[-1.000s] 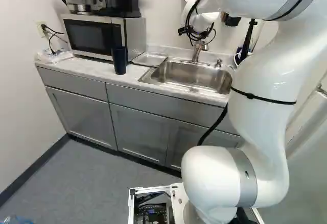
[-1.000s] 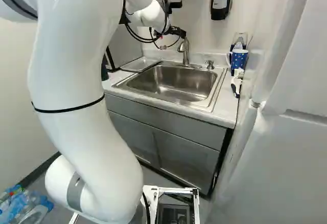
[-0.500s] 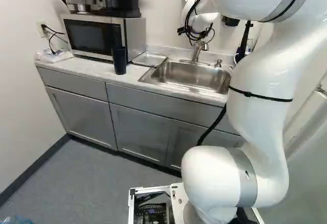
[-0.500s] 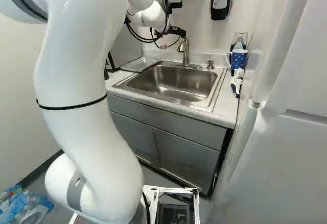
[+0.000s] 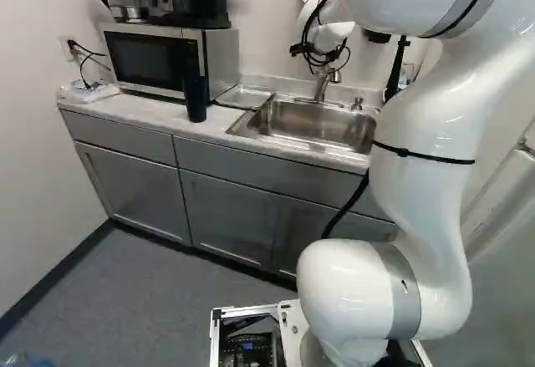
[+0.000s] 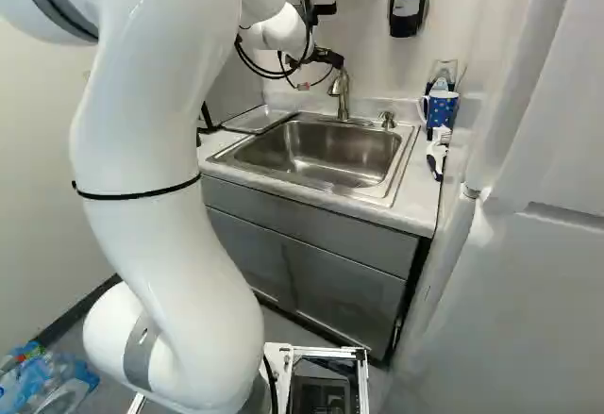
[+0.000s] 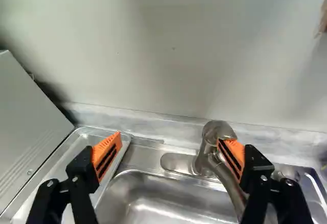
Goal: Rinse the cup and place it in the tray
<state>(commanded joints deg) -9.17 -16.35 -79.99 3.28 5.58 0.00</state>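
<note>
While the white arm [image 5: 426, 196] rises and bends forward towards the sink [image 5: 313, 124], its fingers [image 6: 328, 57] stand wide apart, one seemingly close to the faucet [image 7: 217, 128]. The dark cup [image 5: 196, 99] stands upright on the counter [image 5: 155, 114] near the tray [image 5: 244, 97]. The right base view shows a spotted blue mug [image 6: 441, 108].

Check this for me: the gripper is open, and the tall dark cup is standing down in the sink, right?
Almost! The tall dark cup isn't in the sink. The left base view shows it standing on the counter, in front of the microwave. The gripper is open, just as you said.
</note>
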